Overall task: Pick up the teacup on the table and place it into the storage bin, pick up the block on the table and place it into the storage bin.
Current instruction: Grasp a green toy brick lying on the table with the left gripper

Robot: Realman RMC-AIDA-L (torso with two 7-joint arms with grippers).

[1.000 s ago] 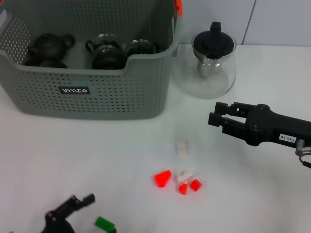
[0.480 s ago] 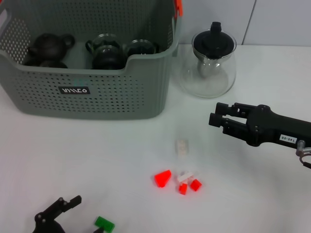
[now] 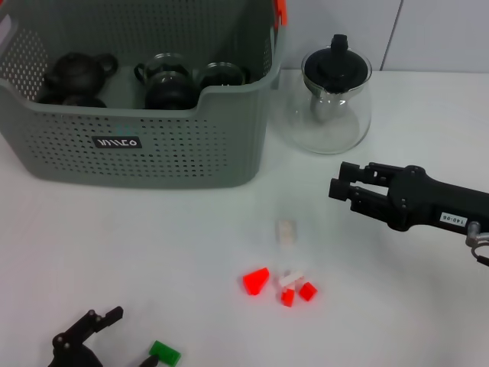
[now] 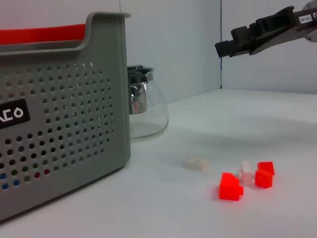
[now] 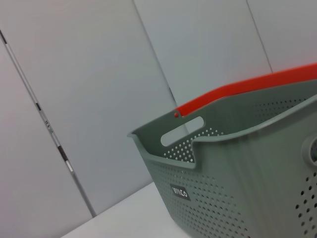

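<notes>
Head view looks down, wrist views low, level, sharing storage bin (image 3: 137,145).

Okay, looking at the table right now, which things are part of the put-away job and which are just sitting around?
Job: storage bin; dark teapots already inside it; red blocks, white block and green block on the table.

Lying about: glass teapot beside the bin.

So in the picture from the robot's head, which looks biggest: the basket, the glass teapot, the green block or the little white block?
1. The storage bin, by far.
2. The glass teapot.
3. The green block and the white block look about alike; the green one is nearer the camera, so I won't rank them.
</notes>
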